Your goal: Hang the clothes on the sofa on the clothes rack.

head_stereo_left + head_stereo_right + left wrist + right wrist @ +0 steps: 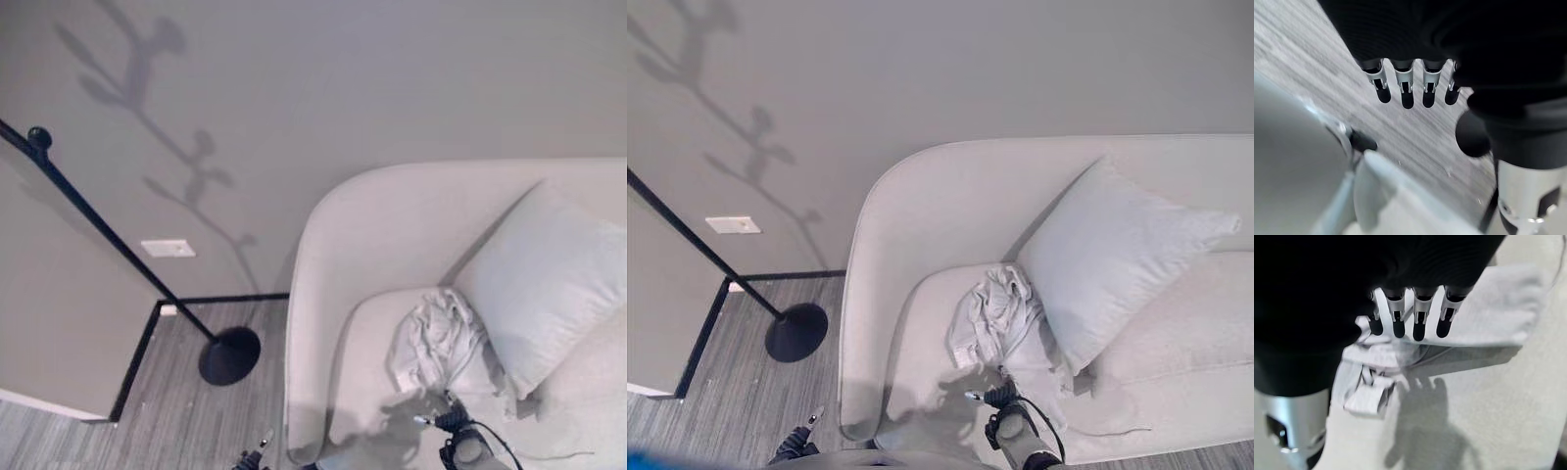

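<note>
Garment [999, 318]: lay crumpled on the sofa [921, 215] seat, against the pillow [1117, 255].
Right hand [1415, 320]: hovered above it, fingers straight, empty.
Advice: lower squarely, gather a thick fold before lifting.

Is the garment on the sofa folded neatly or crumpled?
Crumpled. The garment lies bunched in irregular wrinkles on the sofa seat, against the pillow. The right robot hand hovers open above it.

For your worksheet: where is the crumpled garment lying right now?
In the eye views the crumpled garment lies on the sofa seat, right of centre, against the pillow, with the right hand just in front of it.
</note>
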`<state>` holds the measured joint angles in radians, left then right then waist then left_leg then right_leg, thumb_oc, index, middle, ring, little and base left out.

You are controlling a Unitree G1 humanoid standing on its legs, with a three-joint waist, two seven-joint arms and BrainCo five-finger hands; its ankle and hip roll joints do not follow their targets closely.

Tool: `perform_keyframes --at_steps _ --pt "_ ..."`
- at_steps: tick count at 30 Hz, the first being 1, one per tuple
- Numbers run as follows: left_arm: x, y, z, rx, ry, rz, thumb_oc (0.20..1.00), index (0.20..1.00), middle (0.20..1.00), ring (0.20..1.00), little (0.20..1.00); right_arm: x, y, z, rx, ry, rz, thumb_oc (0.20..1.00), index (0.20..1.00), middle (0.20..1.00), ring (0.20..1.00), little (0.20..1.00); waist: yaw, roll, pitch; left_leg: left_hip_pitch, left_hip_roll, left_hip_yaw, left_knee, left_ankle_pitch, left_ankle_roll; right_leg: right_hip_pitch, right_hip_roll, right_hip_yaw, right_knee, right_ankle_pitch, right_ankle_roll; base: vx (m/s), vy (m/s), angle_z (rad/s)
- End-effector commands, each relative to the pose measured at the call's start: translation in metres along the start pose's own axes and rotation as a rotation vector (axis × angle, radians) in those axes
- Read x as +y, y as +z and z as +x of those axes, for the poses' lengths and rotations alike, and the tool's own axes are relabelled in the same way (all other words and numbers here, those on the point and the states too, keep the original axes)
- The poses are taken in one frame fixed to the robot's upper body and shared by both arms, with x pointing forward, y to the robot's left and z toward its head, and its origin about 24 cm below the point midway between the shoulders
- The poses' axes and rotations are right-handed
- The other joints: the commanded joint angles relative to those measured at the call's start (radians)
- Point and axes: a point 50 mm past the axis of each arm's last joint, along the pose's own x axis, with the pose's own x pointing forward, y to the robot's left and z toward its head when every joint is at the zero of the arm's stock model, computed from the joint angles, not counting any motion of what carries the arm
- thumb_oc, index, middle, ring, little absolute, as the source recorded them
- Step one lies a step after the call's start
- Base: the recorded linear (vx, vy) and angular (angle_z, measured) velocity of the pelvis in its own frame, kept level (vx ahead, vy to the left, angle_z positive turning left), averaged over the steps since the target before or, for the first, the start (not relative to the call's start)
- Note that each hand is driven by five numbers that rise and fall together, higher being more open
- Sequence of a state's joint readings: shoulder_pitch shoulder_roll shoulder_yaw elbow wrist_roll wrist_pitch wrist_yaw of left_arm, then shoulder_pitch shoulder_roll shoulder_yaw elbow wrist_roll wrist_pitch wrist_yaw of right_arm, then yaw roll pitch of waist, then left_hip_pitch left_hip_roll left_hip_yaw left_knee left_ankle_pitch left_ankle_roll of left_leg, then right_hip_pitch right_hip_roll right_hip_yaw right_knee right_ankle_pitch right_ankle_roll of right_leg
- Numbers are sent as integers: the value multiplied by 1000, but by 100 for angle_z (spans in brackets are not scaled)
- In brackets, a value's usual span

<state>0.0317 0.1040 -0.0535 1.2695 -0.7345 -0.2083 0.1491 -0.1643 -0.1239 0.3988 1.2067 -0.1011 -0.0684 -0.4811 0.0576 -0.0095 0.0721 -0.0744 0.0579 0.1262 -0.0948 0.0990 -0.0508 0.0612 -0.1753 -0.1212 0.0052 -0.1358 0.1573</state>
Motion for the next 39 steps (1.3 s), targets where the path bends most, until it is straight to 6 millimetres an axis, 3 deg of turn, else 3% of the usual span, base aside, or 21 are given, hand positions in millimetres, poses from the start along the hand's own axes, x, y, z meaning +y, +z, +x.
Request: perform_keyframes --at_steps 1,10,14,17,19,23,27,34,39 --pt "-17 -5 -3 -5 -7 -4 1000 1000 1000 1000 1000 -34 21 16 -36 -207 -41 1000 1000 1000 1000 1000 38 14 54 -60 49 -25 8 0 -25 0 26 -34 -92 133 -48 -83 14 7" --pt "-28 6 -2 -55 -48 49 1000 1000 1000 1000 1000 -77 33 29 22 -431 -105 1000 1000 1000 1000 1000 91 32 97 -147 36 -50 8 22 -23 -69 20 -57 -92 143 -41 -34 10 10" --pt "-25 15 -1 -96 -30 31 1000 1000 1000 1000 1000 -91 45 30 -130 -536 -312 1000 1000 1000 1000 1000 83 22 100 -160 36 -49 8 21 -22 -88 18 -49 -92 146 -38 5 -1 1" --pt "-26 18 0 -111 -30 31 1000 1000 1000 1000 1000 -97 52 30 -186 -566 -362 1000 1000 1000 1000 1000 79 19 102 -162 35 -48 8 21 -22 -94 18 -48 -92 147 -37 0 0 0" --pt "-28 30 0 -160 -31 12 1000 1000 1000 1000 1000 -124 84 25 -388 -707 -458 1000 1000 1000 1000 1000 63 7 114 -170 37 -43 8 20 -23 -109 18 -38 -92 151 -37 0 0 0" --pt "-31 38 0 -195 -31 -4 1000 1000 1000 1000 1000 -152 115 10 -584 -883 -529 1000 1000 1000 1000 1000 46 -3 124 -184 42 -44 16 14 -22 -129 16 -30 -92 154 -37 -9 -20 -4" --pt "-38 42 -1 -217 -55 3 1000 1000 1000 1000 1000 -145 121 14 -569 -868 -495 1000 1000 1000 1000 1000 53 1 140 -208 37 -49 27 16 -21 -145 14 -35 -92 160 -38 0 0 0" --pt "-43 53 0 -251 -83 11 1000 1000 1000 1000 1000 -136 122 31 -477 -747 -637 1000 1000 1000 1000 1000 97 16 161 -283 14 -68 66 12 -19 -187 8 -44 -92 173 -35 2 1 1" --pt "-42 62 0 -274 -110 4 1000 1000 1000 1000 1000 -168 114 40 -368 -717 -811 1000 1000 1000 1000 1000 136 33 177 -360 -9 -65 102 3 -18 -249 -9 -37 -92 188 -29 10 29 4"
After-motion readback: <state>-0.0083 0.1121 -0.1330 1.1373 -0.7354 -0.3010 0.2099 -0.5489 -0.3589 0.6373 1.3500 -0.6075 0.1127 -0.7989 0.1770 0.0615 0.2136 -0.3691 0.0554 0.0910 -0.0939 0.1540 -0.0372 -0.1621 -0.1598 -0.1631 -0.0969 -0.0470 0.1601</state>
